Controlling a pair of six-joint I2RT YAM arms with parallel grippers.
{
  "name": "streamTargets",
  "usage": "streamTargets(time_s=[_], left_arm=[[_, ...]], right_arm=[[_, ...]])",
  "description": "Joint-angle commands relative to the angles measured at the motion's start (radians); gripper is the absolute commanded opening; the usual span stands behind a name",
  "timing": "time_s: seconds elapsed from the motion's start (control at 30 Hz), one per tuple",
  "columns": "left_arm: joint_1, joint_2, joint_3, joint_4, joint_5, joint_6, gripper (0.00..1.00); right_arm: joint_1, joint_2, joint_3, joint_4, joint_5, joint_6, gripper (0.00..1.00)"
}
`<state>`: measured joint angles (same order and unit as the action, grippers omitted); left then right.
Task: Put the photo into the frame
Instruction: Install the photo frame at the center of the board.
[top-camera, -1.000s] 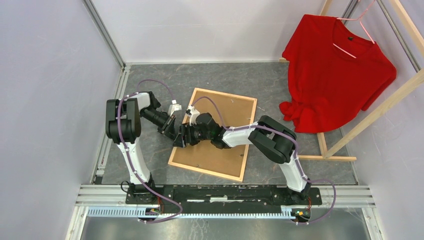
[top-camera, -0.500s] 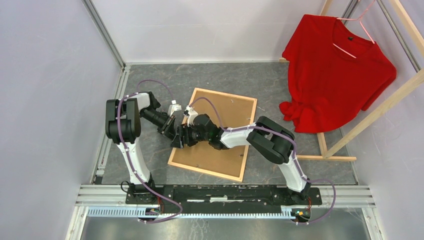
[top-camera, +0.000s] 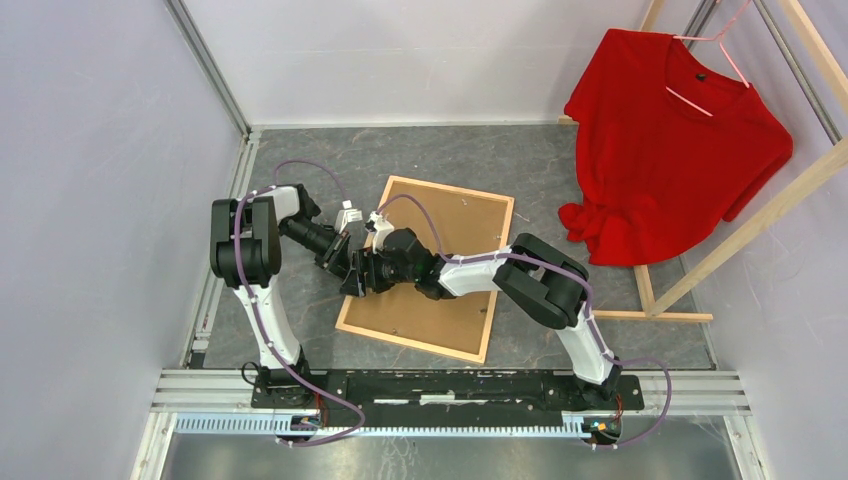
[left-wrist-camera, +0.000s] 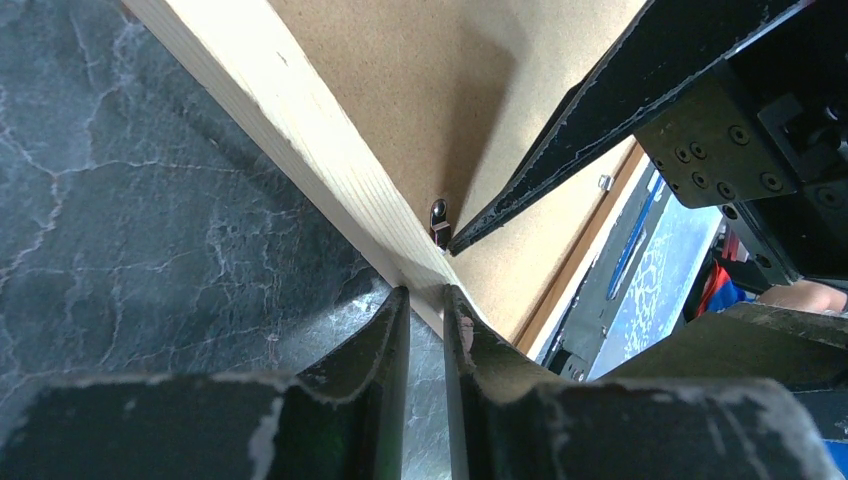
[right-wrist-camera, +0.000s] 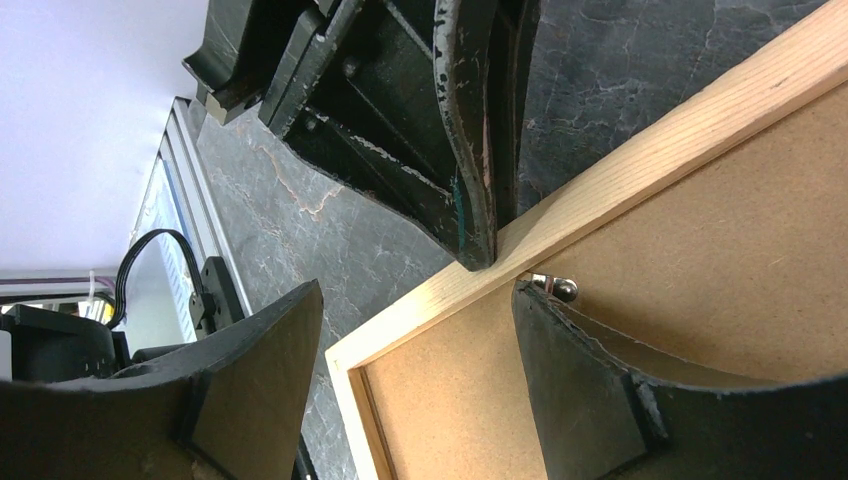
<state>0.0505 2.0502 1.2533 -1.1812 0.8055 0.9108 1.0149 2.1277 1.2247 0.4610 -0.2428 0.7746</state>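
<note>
The frame (top-camera: 465, 230) lies back up on the dark table, its brown fibreboard back showing inside light wooden rails. My left gripper (top-camera: 347, 266) is at the frame's left rail (left-wrist-camera: 300, 130). Its jaws are shut to a thin slit with the rail's edge pinched between them. My right gripper (top-camera: 366, 274) reaches across from the right and stands open (right-wrist-camera: 418, 290). One of its fingers (right-wrist-camera: 570, 380) rests over the back beside a small metal clip (right-wrist-camera: 560, 289), and the other hangs outside the rail. The photo is out of view.
A red T-shirt (top-camera: 670, 140) hangs on a wooden-beam rack (top-camera: 770, 205) at the back right. Pale walls close in the left and far sides. A metal rail (top-camera: 450, 385) carrying both arm bases runs along the near edge.
My right gripper has edged slightly left toward the frame's left rail. The left arm and the frame have hardly moved.
</note>
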Motion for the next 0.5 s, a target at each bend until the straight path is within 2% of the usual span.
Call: streamTargets(time_s=[0.0, 0.27, 0.47], left_arm=[[-0.017, -0.008, -0.037, -0.003, 0.010, 0.041, 0.24], [-0.017, -0.001, -0.037, 0.017, -0.005, 0.024, 0.23], [-0.017, -0.003, -0.038, 0.017, -0.002, 0.023, 0.23]], right_arm=[[-0.017, 0.010, 0.035, -0.001, 0.101, -0.068, 0.77], [-0.017, -0.098, -0.067, 0.053, 0.076, -0.053, 0.78], [-0.016, -0.093, -0.113, 0.077, 0.065, -0.028, 0.78]])
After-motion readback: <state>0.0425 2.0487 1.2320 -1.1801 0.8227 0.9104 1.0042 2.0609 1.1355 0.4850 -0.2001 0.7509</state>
